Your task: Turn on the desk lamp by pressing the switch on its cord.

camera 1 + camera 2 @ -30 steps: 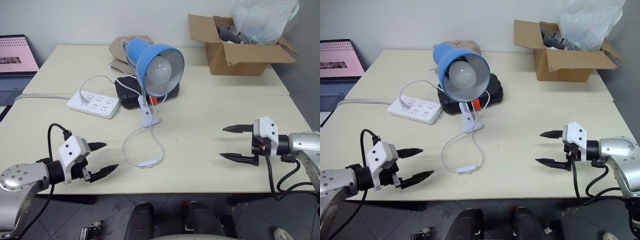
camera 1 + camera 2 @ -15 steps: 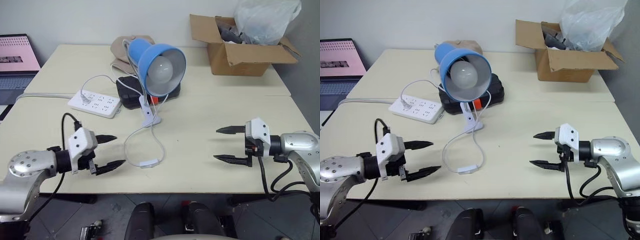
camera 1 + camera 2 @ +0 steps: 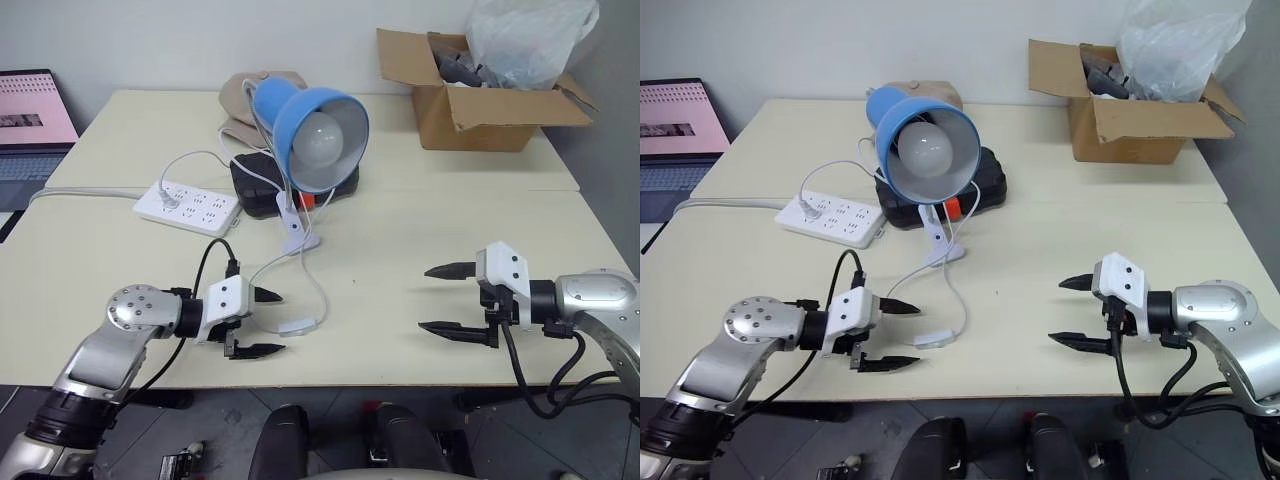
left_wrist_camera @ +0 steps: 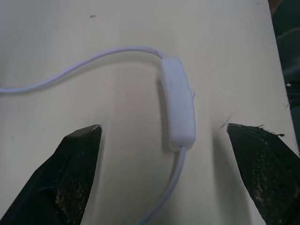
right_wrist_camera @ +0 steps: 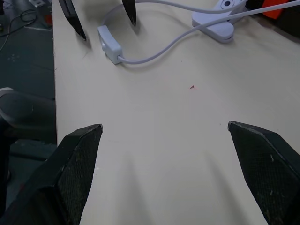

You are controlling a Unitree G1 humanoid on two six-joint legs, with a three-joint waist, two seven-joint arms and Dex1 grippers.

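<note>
Left wrist view: switch (image 4: 178, 104) lies centre frame between the left gripper (image 4: 164, 136)'s wide-open, empty fingers, apart from both.
Cord (image 3: 262, 268): loops toward the desk lamp (image 3: 315, 135), upper centre.
Right gripper (image 3: 444, 300): spread, empty, lower right.
Advice: close squarely across the switch's button, avoiding the cord.

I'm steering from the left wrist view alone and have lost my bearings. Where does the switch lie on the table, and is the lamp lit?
Observer: The switch lies near the table's front edge, just ahead of the open left tool; the bulb looks unlit.
Operator: Where is the lamp?
Observer: The desk lamp stands farther back, its clip base on the table, the cord looping forward to the switch.
Operator: And the other arm?
Observer: The right tool is open over bare table, well clear of the switch.
</note>
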